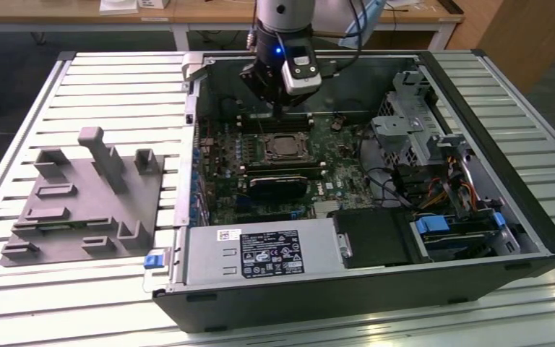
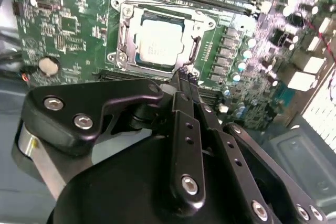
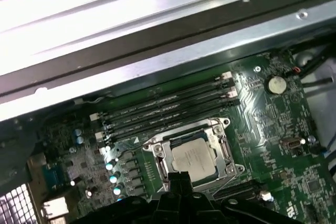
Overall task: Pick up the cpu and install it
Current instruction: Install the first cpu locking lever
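The gripper (image 2: 185, 80) is seen in both wrist views with its two black fingers brought together to a narrow tip and nothing held between them (clenched on nothing, as far as the second wrist view shows); the tip (image 3: 179, 182) lies just beside the edge of the socket frame (image 3: 223, 153). The cpu (image 2: 161, 43) is seated inside that metal frame on the green motherboard (image 2: 63, 24), its silver top facing up, and is also visible in the first wrist view (image 3: 193, 157) as a pale square surrounded by the frame. Whether the tip touches the frame cannot be told. Past the socket, a row of long dark memory slots (image 3: 168, 109) runs parallel to the frame, with a round coin battery (image 3: 276, 83) set apart on the board. In the exterior view the arm (image 1: 280, 43) is seen reaching down into an open computer case (image 1: 470, 210) lying on its side on a slatted metal table (image 1: 113, 87), with the gripper (image 1: 280, 114) hanging just beside the cpu (image 1: 282, 147). A power supply box (image 1: 258, 254) sits at the near edge of the case. On the exterior view's left, right beside the case, a grey plastic block (image 1: 80, 202) with upright pegs rests on the table.
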Action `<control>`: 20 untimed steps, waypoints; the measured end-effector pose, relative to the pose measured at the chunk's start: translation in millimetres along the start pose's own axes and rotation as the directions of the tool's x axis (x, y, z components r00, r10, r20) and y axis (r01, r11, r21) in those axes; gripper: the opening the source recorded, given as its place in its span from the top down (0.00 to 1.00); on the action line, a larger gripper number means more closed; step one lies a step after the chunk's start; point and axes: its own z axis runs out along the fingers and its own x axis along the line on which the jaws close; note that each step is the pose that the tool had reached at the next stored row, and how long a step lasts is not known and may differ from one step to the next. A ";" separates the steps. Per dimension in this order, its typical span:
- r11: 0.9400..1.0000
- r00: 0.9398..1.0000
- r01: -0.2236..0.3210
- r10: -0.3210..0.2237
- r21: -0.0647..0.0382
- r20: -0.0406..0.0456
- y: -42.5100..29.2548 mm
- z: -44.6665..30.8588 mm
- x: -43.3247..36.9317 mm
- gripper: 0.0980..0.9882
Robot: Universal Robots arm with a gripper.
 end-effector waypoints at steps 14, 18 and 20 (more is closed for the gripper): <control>0.993 0.993 0.119 -0.119 0.000 -0.003 -2.8 1.4 8.6 0.99; 0.992 0.992 0.128 -0.128 0.000 -0.003 -3.0 1.4 9.3 0.99; 0.987 0.987 0.160 -0.160 0.001 -0.004 -3.1 1.5 9.4 0.99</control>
